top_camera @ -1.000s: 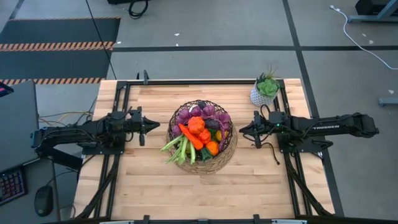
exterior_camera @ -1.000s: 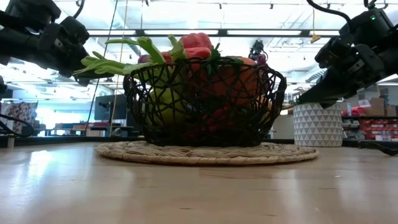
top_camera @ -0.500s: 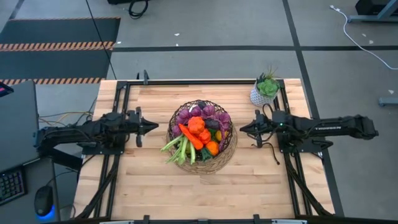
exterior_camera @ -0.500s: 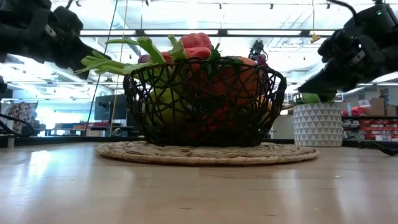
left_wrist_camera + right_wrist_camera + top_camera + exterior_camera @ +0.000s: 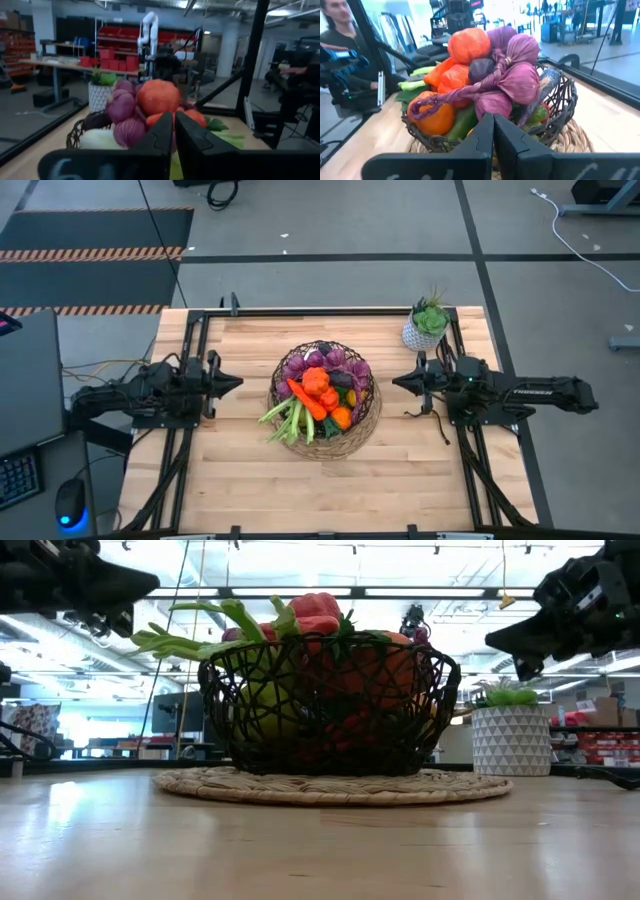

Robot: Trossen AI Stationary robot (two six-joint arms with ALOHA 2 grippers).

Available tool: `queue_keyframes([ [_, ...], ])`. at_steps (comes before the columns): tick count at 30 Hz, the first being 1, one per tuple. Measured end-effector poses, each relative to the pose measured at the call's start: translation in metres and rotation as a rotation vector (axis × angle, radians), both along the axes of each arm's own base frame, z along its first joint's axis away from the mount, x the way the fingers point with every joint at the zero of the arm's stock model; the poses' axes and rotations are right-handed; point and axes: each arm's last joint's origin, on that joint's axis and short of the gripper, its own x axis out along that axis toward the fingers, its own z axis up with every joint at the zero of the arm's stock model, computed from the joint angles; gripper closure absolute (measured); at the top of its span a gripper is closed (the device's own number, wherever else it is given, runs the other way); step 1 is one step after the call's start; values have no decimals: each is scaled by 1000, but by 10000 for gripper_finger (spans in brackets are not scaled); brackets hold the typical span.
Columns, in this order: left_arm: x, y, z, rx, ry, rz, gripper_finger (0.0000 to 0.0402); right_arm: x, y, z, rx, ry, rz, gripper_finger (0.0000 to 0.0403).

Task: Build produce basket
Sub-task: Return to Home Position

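The basket (image 5: 374, 408) stands mid-bench, heaped with produce (image 5: 318, 385). No piece lies loose on the bench (image 5: 420, 470), so filling looks finished. The left claw (image 5: 236, 381) and right claw (image 5: 398, 383) flank it, closed and empty. Only parking the arms seems left.

Light wooden table (image 5: 240, 470) — round wicker mat (image 5: 368, 428) under basket (image 5: 372, 395), white plant pot (image 5: 417, 335) at corner

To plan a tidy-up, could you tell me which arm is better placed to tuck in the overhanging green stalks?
Probably left. The green stalks overhang the basket rim toward the left gripper; the right gripper sits across the basket.
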Motion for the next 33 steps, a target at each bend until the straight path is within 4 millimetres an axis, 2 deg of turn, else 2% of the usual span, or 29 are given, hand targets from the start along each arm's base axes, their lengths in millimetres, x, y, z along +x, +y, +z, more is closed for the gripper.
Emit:
queue_keyframes([
  [7,-1,-6,2,1,-25,-68,367,-7,1,-10,0,-2,1,385],
  [24,-1,-10,2,0,-24,-110,374,-14,2,-1,-18,-112,1,386],
  [33,-1,-10,2,0,-24,-110,366,-14,2,-4,-13,-79,0,385],
])
